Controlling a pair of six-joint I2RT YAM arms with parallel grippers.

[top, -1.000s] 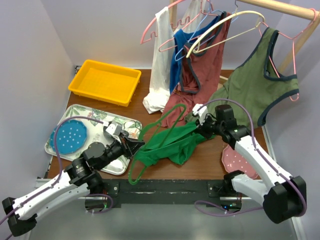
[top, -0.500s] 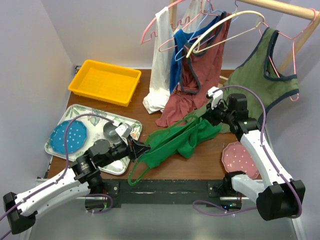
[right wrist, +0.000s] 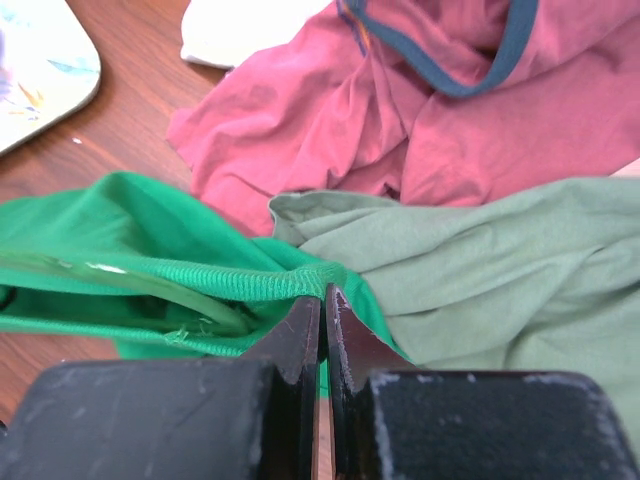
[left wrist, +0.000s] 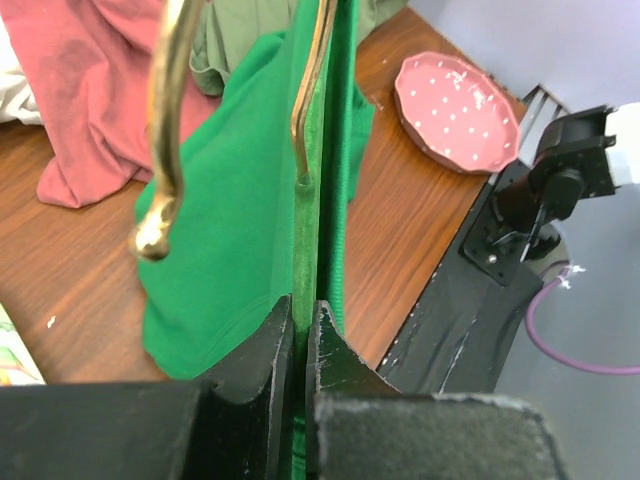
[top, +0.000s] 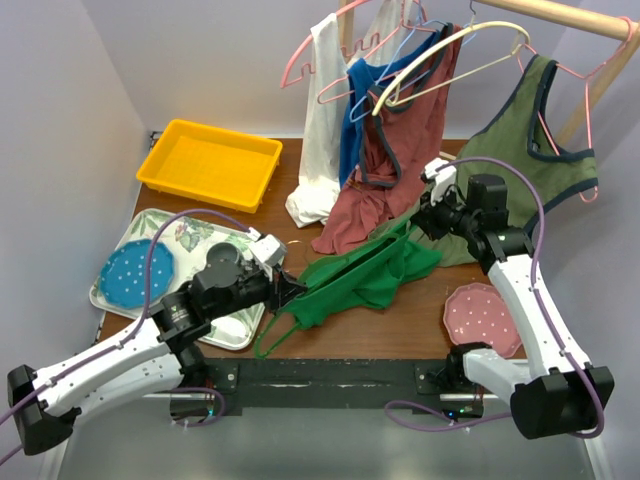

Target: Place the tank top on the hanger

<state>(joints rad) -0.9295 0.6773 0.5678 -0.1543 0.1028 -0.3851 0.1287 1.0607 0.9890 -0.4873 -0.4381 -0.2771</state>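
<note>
In the left gripper (left wrist: 304,305): the hanger (left wrist: 312,90), one thin dark-green wire, pinched between jaws all but closed. Hook end and one shoulder run out ahead of the fingers, with green cloth on both sides of the wire.

In the right gripper (right wrist: 323,292): a ribbed hem of the tank top (top: 365,275), nipped between jaws fully closed, just in front of the olive-green top (right wrist: 500,260).

Between the two grippers: the one bright green tank top, drawn out in a slanting band across the middle of the wooden table (top: 400,325). Higher at the right-hand end, lower folds on the wood, one strap loop trailing toward the near edge. Not yet hung over the hanger's shoulders, as far as can be told.

Behind, on one wooden rail (top: 560,15):
- Four hanging garments: white (top: 320,130), blue (top: 358,110), rust-red (top: 395,150) and the olive-green one with navy trim.
- One thick cream hanger (top: 450,45).
- Three pink wire hangers (top: 296,60), as near as can be counted.

Farther out:
- One yellow bin (top: 210,160) at the far left.
- One patterned tray (top: 180,230) in front of it, with one blue dotted plate (top: 135,275) on it.
- One pink dotted plate (top: 480,315) near the right arm's base.
</note>
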